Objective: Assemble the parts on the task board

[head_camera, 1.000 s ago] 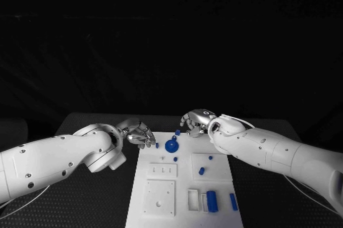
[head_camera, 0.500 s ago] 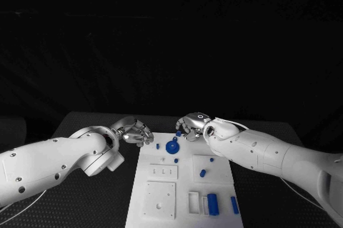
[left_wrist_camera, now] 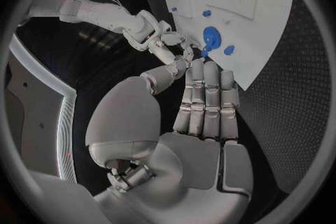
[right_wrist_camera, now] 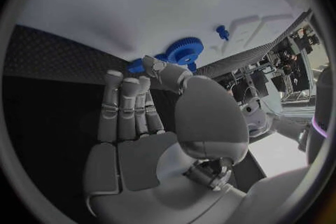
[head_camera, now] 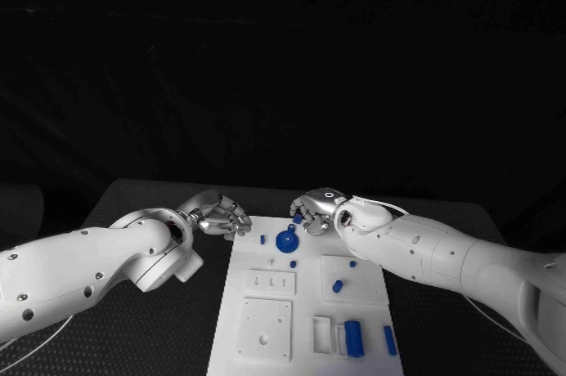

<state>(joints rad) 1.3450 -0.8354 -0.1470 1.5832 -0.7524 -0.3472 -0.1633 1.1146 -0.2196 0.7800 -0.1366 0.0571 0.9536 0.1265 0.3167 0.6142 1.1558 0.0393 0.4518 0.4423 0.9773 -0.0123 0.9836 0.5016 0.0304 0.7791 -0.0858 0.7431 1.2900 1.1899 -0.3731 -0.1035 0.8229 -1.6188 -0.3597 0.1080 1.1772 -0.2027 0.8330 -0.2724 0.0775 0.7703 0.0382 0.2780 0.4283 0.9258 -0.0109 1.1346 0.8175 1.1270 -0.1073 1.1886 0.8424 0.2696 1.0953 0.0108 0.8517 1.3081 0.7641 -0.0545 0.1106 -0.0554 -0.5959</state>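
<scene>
The white task board [head_camera: 309,315] lies mid-table. A blue gear [head_camera: 285,242] [right_wrist_camera: 184,50] [left_wrist_camera: 212,38] stands near its far end. My right hand [head_camera: 316,208] [right_wrist_camera: 150,123] [left_wrist_camera: 167,45] is at the board's far edge; its thumb and fingertips are around a small blue part [head_camera: 298,220] [right_wrist_camera: 136,65], not yet closed on it, just beyond the gear. My left hand [head_camera: 218,215] [left_wrist_camera: 199,106] hovers off the board's far left corner, fingers extended, holding nothing. A small blue peg [head_camera: 262,239] [left_wrist_camera: 229,50] lies between it and the gear.
More blue parts sit on the board: two small ones [head_camera: 352,264] [head_camera: 338,285] right of centre, and two long ones [head_camera: 352,338] [head_camera: 389,340] at the near right beside a white slot block [head_camera: 320,331]. Black table [head_camera: 141,327] flanks the board.
My left hand has drawn back slightly from the board's left edge. The right hand has moved down and in to the small blue part.
</scene>
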